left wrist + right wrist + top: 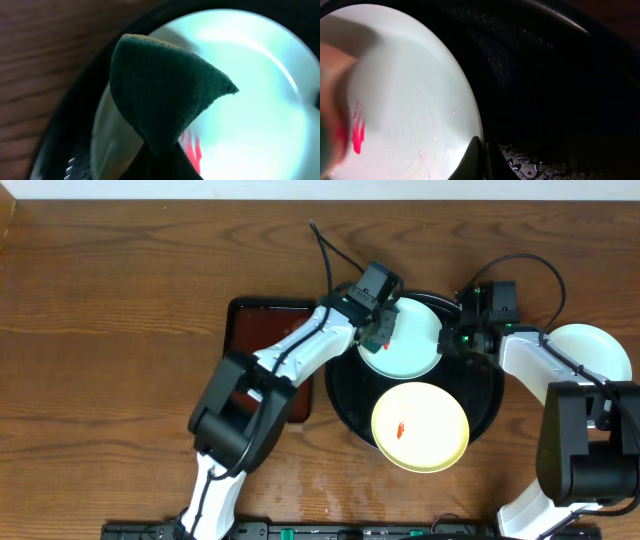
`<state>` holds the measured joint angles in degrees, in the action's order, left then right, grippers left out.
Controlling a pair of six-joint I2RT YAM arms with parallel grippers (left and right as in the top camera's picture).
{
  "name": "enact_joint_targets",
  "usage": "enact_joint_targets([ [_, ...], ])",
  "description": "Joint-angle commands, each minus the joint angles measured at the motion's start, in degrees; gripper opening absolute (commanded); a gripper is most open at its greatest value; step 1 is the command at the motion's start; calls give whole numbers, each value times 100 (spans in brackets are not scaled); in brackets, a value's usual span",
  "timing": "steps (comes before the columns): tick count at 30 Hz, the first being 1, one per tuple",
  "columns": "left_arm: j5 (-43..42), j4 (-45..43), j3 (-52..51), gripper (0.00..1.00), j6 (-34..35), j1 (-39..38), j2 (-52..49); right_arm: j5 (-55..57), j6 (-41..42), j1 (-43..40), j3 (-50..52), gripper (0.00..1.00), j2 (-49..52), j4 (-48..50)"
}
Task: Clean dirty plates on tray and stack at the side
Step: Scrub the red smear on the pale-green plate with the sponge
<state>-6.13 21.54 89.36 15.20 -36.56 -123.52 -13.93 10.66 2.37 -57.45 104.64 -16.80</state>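
Overhead view: a round black tray sits in the centre of a brown wooden table. Two plates lie on it. A mint plate fills the upper half, and a yellow plate with a small red smear fills the lower half. A third, white plate rests on the bare table at the right edge of the frame, off the tray and partly under the right arm. A smaller brown tray lies just to the left of the black one.

The left gripper hangs over the left part of the mint plate, clamped on a dark green sponge. In the left wrist view the folded sponge sits just above a red streak on that plate; you cannot tell whether it touches.

The right gripper is at the mint plate's right rim. In the right wrist view its fingers are drawn narrow at the rim and appear to pinch it.

Expect the plates to be stiff, light and shallow. Droplets glisten on the tray, so treat every surface as wet and slippery. The raised rim is the only place to take hold, so grip it squarely and firmly. What the plates are made of does not show, so treat them as breakable.
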Motion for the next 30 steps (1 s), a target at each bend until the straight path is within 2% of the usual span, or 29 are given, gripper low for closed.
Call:
enact_joint_targets([
  [1, 11, -24, -7, 7, 295, -7, -278, -28, -66, -22, -70, 1, 157, -17],
  [8, -201, 133, -7, 8, 1088, -20, -516, -28, -63, -2, -70, 1, 157, -17],
  [15, -551, -85, -7, 8, 1425, -17, -551, -28, -61, -2, -70, 1, 157, -17],
  [30, -546, -175, -7, 8, 1631, -17, -780, -28, -63, -2, -70, 1, 157, -17],
])
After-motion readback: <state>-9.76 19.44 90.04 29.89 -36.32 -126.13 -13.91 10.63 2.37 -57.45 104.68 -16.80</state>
